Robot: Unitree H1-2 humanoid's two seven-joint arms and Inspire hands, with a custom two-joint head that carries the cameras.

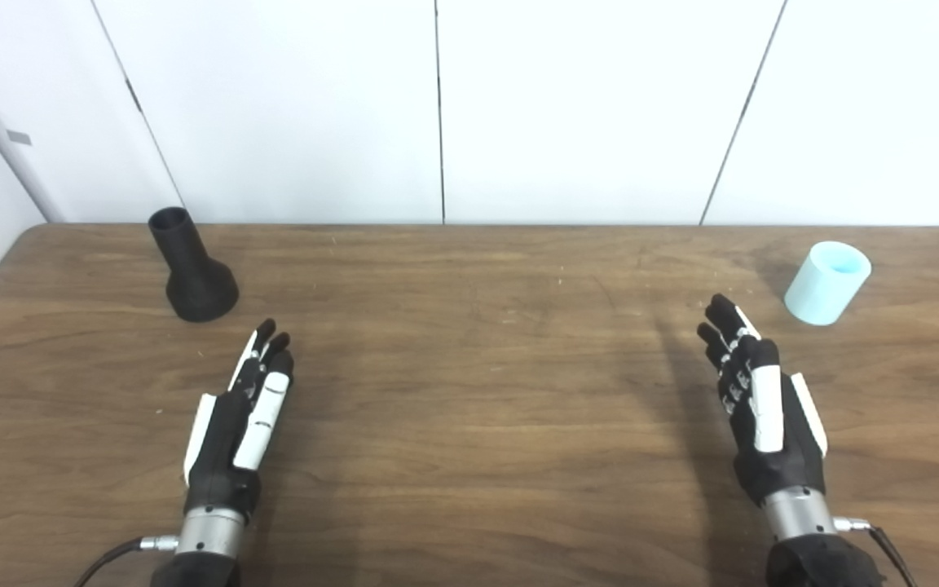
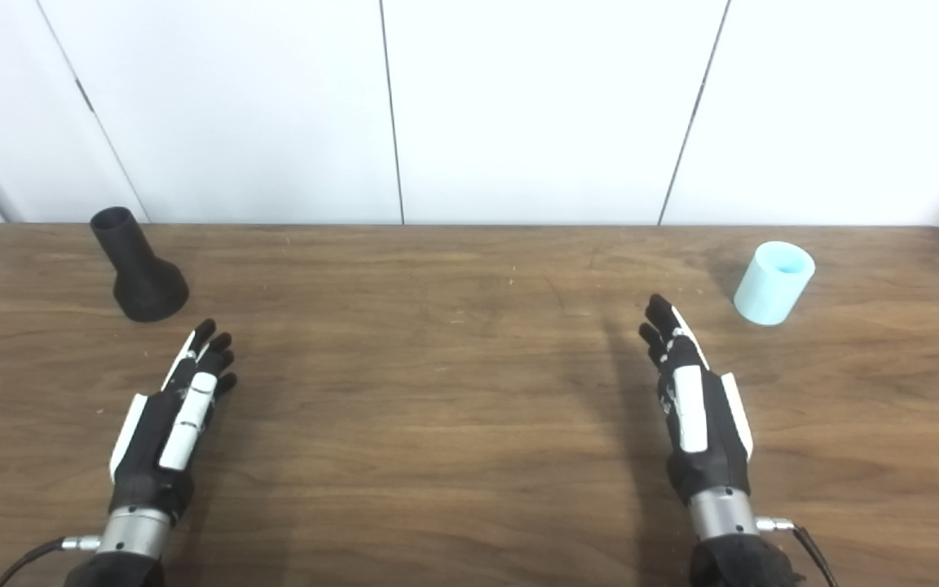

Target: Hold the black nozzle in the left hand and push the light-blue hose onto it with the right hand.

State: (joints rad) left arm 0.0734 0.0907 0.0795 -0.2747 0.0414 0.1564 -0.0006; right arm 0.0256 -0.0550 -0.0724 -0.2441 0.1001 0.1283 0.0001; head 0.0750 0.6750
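While both hands wait low over the wooden table point(image 1: 469, 391), nothing in the job looks started yet. The left hand point(image 1: 240, 424) has its fingers stretched out straight and holds nothing. The right hand point(image 1: 763, 408) is the same, fingers long and flat, holding nothing. The black nozzle point(image 1: 192, 269) stands on its wide end with its narrow mouth up, leaning a little in the view, at about 11 o'clock from the left hand and near it, but not touching. The light-blue hose point(image 1: 828, 283) is a short, fat tube standing on the table with its open end up, at about 1 o'clock from the right hand, near but apart. The two pieces are well apart, one on the far left side of the table and one on the far right. So I think all the steps are left: the left hand must grab the nozzle, the right hand must grab the hose, and then the hose must be pushed onto the narrow end.
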